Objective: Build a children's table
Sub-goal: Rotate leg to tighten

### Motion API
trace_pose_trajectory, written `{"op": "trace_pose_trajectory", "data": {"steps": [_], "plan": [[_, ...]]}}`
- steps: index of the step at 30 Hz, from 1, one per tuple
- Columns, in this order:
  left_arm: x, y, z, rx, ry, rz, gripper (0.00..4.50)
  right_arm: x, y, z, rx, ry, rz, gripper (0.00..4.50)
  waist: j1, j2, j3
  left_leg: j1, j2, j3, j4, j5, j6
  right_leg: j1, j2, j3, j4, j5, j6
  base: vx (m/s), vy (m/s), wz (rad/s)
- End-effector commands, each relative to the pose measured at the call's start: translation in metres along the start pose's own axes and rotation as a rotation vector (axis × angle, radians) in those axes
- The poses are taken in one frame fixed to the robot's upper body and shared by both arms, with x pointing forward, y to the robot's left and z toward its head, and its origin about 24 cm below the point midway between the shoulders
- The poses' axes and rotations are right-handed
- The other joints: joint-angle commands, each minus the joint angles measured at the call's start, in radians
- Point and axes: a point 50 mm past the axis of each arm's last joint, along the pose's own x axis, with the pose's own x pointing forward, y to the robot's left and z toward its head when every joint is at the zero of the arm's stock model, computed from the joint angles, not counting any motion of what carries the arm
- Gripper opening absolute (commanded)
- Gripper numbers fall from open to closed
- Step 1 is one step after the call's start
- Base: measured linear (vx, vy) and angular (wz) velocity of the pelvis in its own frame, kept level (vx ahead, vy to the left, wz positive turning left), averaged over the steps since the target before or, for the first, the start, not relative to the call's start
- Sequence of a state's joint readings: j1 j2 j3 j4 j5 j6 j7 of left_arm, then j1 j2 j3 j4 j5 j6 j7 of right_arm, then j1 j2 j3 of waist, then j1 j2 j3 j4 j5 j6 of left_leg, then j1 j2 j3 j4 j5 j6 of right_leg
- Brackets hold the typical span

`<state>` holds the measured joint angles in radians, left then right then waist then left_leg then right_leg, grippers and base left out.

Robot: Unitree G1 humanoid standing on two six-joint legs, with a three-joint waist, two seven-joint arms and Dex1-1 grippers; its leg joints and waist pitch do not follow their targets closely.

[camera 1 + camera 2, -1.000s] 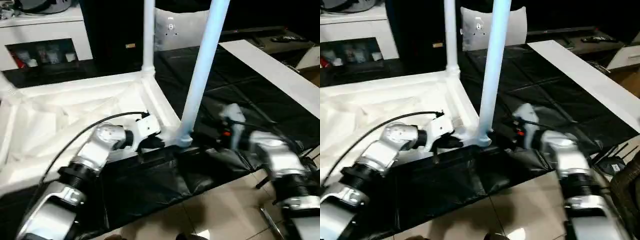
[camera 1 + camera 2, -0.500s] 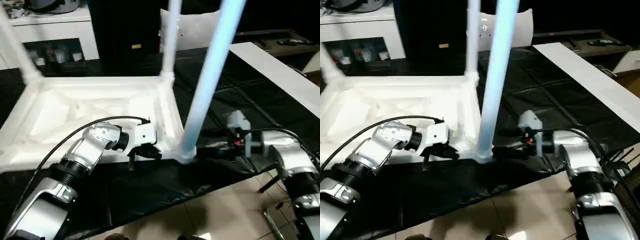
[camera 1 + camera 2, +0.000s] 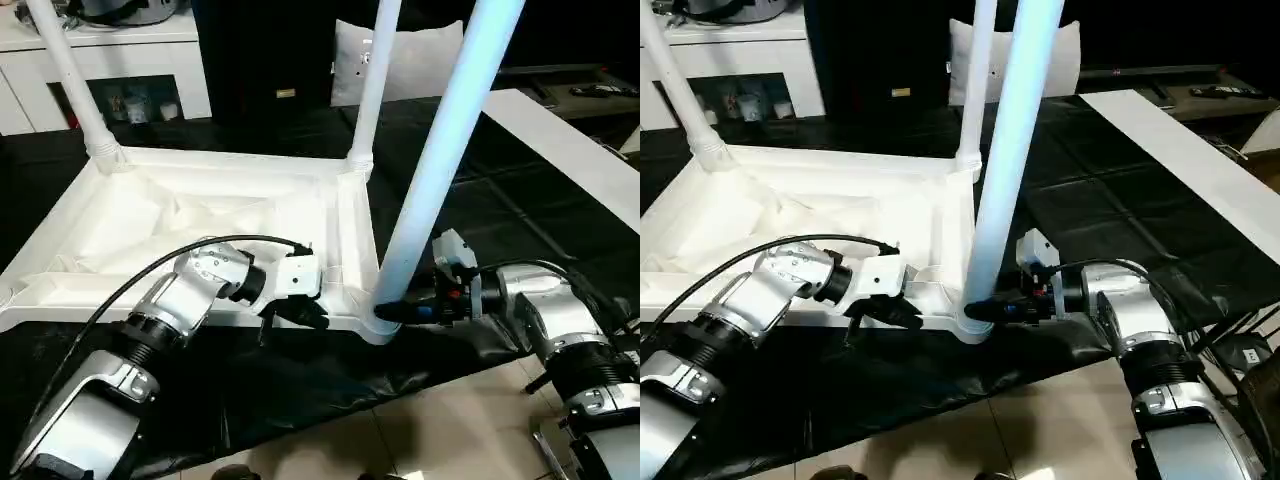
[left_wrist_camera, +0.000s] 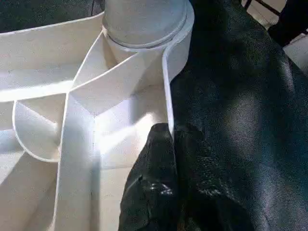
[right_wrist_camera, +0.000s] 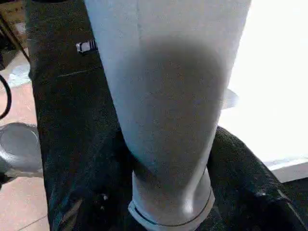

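Note:
The children's table (image 3: 150, 215) lies upside down on a black sheet, ribbed underside up. Three white legs stand in its corner sockets: far left (image 3: 70, 80), far right (image 3: 372, 90) and near right (image 3: 440, 150). My left gripper (image 3: 305, 312) is at the near rim beside the near right corner. In the left wrist view its fingers (image 4: 159, 159) are shut on the thin rim wall. My right gripper (image 3: 985, 310) reaches in from the right to the base of the near right leg. The right wrist view shows a black finger (image 5: 250, 192) pressed against each side of that leg (image 5: 168, 96).
A black sheet (image 3: 300, 390) covers the work surface, with tiled floor (image 3: 430, 430) in front. A long white board (image 3: 560, 140) lies at the right. At the back stand a white cabinet with glass doors (image 3: 100, 40) and a white cushion (image 3: 420, 65).
My right gripper has moved left to the near right leg's base and closed its fingers around it. The left gripper stays shut on the rim. The camera has shifted.

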<state>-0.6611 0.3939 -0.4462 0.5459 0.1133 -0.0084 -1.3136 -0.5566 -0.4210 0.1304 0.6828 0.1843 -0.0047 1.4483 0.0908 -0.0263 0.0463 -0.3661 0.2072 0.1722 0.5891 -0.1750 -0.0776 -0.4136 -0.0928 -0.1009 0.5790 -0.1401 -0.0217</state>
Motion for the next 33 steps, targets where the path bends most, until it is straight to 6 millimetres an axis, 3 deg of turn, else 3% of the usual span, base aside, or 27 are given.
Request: {"op": "trace_pose_trajectory", "data": {"steps": [1, 2, 6, 8, 9, 10, 11, 13, 14, 15, 16, 17, 18, 19, 20, 21, 22, 24, 26, 27, 32, 33], "plan": [[0.011, -0.005, 0.004, 0.047, 0.032, -0.088, 0.00, 0.003, -0.001, 0.004, 0.001, -0.001, 0.031, 1.88, -0.008, -0.001, -0.068, 0.011, 0.028, 0.003, -0.068, -0.250, 0.050, 0.057, -0.049, 0.044, -0.061, -0.331, -0.191, 0.000, 0.000, 0.00], [0.011, -0.005, 0.004, 0.033, 0.022, -0.081, 0.00, 0.004, 0.000, 0.003, 0.011, -0.007, 0.035, 1.88, -0.008, -0.004, -0.068, 0.011, 0.028, 0.004, -0.068, -0.248, 0.051, 0.057, -0.049, 0.044, -0.061, -0.329, -0.191, 0.000, 0.000, 0.00], [0.011, -0.004, 0.004, -0.021, -0.020, -0.043, 0.00, 0.007, 0.004, 0.000, 0.047, -0.036, 0.026, 1.88, -0.008, 0.000, -0.067, 0.012, 0.028, 0.004, -0.068, -0.248, 0.051, 0.057, -0.049, 0.044, -0.063, -0.335, -0.190, 0.000, 0.000, 0.00], [0.013, 0.000, 0.007, -0.092, -0.067, 0.038, 0.00, 0.018, 0.002, -0.005, 0.115, -0.018, -0.062, 1.88, -0.009, 0.001, -0.065, 0.011, 0.028, 0.003, -0.070, -0.252, 0.046, 0.057, -0.048, 0.044, -0.063, -0.338, -0.188, 0.000, 0.000, 0.00], [0.014, 0.002, 0.008, -0.120, -0.080, 0.069, 0.00, 0.023, 0.001, -0.006, 0.134, -0.006, -0.100, 1.88, -0.017, 0.000, -0.060, 0.009, 0.026, 0.001, -0.075, -0.268, 0.034, 0.056, -0.045, 0.042, -0.063, -0.370, -0.180, 0.000, 0.000, 0.00], [0.015, 0.004, 0.010, -0.144, -0.091, 0.096, 0.00, 0.027, -0.001, -0.008, 0.150, 0.007, -0.136, 1.88, -0.022, 0.002, -0.056, 0.018, 0.023, 0.000, -0.073, -0.320, 0.022, 0.051, -0.048, 0.038, -0.078, -0.474, -0.150, 0.000, 0.000, 0.00], [0.017, 0.005, 0.011, -0.156, -0.100, 0.113, 0.00, 0.030, -0.002, -0.007, 0.159, 0.004, -0.160, 1.88, -0.024, 0.000, -0.055, 0.021, 0.019, -0.001, -0.071, -0.336, 0.018, 0.050, -0.053, 0.036, -0.086, -0.519, -0.134, 0.000, 0.000, 0.00], [0.021, 0.009, 0.017, -0.209, -0.137, 0.175, 0.00, 0.043, -0.008, -0.005, 0.197, -0.012, -0.269, 1.88, -0.041, 0.002, -0.048, 0.027, 0.015, -0.007, -0.071, -0.389, 0.005, 0.044, -0.050, 0.028, -0.101, -0.619, -0.092, 0.000, 0.000, 0.00], [0.029, 0.014, 0.025, -0.284, -0.169, 0.251, 0.00, 0.059, -0.017, 0.000, 0.276, -0.039, -0.407, 1.88, -0.053, 0.003, -0.048, 0.035, 0.011, -0.011, -0.066, -0.418, -0.005, 0.038, -0.050, 0.018, -0.113, -0.680, -0.065, 0.000, 0.000, 0.00], [0.033, 0.017, 0.028, -0.314, -0.171, 0.292, 0.00, 0.067, -0.022, 0.001, 0.319, -0.036, -0.487, 1.88, -0.063, 0.002, -0.049, 0.031, 0.010, -0.015, -0.066, -0.420, -0.013, 0.041, -0.049, 0.014, -0.111, -0.688, -0.057, 0.000, 0.000, 0.00], [0.035, 0.018, 0.029, -0.321, -0.171, 0.307, 0.00, 0.069, -0.024, 0.000, 0.330, -0.034, -0.515, 1.88, -0.085, 0.000, -0.050, 0.015, 0.007, -0.023, -0.066, -0.424, -0.028, 0.051, -0.048, 0.000, -0.111, -0.705, -0.034, 0.000, 0.000, 0.00], [0.039, 0.023, 0.032, -0.337, -0.170, 0.358, 0.00, 0.076, -0.027, 0.000, 0.346, -0.040, -0.575, 1.88, -0.113, 0.011, -0.049, 0.025, 0.006, -0.028, -0.059, -0.487, -0.017, 0.045, -0.049, -0.023, -0.133, -0.730, -0.006, 0.000, 0.000, 0.00], [0.040, 0.023, 0.032, -0.338, -0.170, 0.361, 0.00, 0.076, -0.027, 0.000, 0.346, -0.040, -0.578, 1.88, -0.120, 0.020, -0.049, 0.032, 0.011, -0.033, -0.061, -0.511, -0.013, 0.048, -0.052, -0.031, -0.141, -0.714, -0.011, 0.000, 0.000, 0.00], [0.042, 0.026, 0.034, -0.343, -0.173, 0.391, 0.00, 0.079, -0.028, 0.000, 0.361, -0.056, -0.606, 1.88, -0.127, 0.022, -0.051, 0.030, 0.015, -0.037, -0.064, -0.529, -0.008, 0.054, -0.053, -0.035, -0.143, -0.684, -0.016, 0.000, 0.000, 0.00], [0.042, 0.027, 0.036, -0.342, -0.175, 0.402, 0.00, 0.080, -0.029, 0.000, 0.371, -0.065, -0.622, 2.23, -0.141, 0.026, -0.051, 0.017, 0.026, -0.046, -0.076, -0.559, -0.004, 0.069, -0.055, -0.040, -0.135, -0.617, -0.031, 0.000, 0.000, 0.00], [0.043, 0.028, 0.038, -0.340, -0.182, 0.417, 0.00, 0.081, -0.030, 0.000, 0.387, -0.072, -0.650, 2.44, -0.150, 0.029, -0.048, 0.020, 0.033, -0.051, -0.086, -0.604, -0.003, 0.072, -0.053, -0.044, -0.133, -0.565, -0.045, 0.000, 0.000, 0.00], [0.044, 0.031, 0.042, -0.338, -0.197, 0.450, 0.00, 0.085, -0.031, 0.000, 0.408, -0.086, -0.694, 2.58, -0.157, 0.022, -0.046, 0.029, 0.029, -0.048, -0.084, -0.624, -0.004, 0.066, -0.054, -0.046, -0.138, -0.563, -0.053, 0.000, 0.000, 0.00], [0.043, 0.032, 0.041, -0.306, -0.183, 0.464, 0.00, 0.083, -0.032, 0.000, 0.422, -0.109, -0.726, 2.64, -0.163, 0.016, -0.042, 0.047, 0.013, -0.041, -0.066, -0.616, 0.001, 0.049, -0.059, -0.060, -0.162, -0.650, -0.036, 0.000, 0.000, 0.00], [0.043, 0.032, 0.040, -0.297, -0.169, 0.473, 0.00, 0.081, -0.033, 0.000, 0.432, -0.111, -0.756, 3.02, -0.165, 0.017, -0.043, 0.046, 0.008, -0.039, -0.058, -0.588, 0.008, 0.054, -0.062, -0.074, -0.172, -0.681, -0.012, 0.000, 0.000, 0.00], [0.040, 0.032, 0.038, -0.248, -0.148, 0.479, 0.00, 0.078, -0.032, 0.000, 0.443, -0.137, -0.752, 3.02, -0.167, 0.023, -0.041, 0.040, 0.012, -0.043, -0.063, -0.593, 0.009, 0.061, -0.065, -0.084, -0.169, -0.676, -0.001, 0.000, 0.000, 0.00], [0.031, 0.033, 0.023, -0.191, -0.094, 0.486, 0.00, 0.062, -0.024, -0.008, 0.317, -0.080, -0.720, 3.49, -0.158, 0.024, -0.040, 0.037, 0.012, -0.043, -0.067, -0.589, 0.003, 0.054, -0.073, -0.069, -0.162, -0.672, -0.001, 0.000, 0.000, 0.00], [0.030, 0.033, 0.021, -0.169, -0.086, 0.480, 0.00, 0.058, -0.022, -0.008, 0.295, -0.087, -0.712, 3.52, -0.157, 0.022, -0.040, 0.029, 0.012, -0.043, -0.069, -0.579, 0.004, 0.058, -0.074, -0.067, -0.159, -0.675, 0.000, 0.000, 0.000, 0.00]]}}
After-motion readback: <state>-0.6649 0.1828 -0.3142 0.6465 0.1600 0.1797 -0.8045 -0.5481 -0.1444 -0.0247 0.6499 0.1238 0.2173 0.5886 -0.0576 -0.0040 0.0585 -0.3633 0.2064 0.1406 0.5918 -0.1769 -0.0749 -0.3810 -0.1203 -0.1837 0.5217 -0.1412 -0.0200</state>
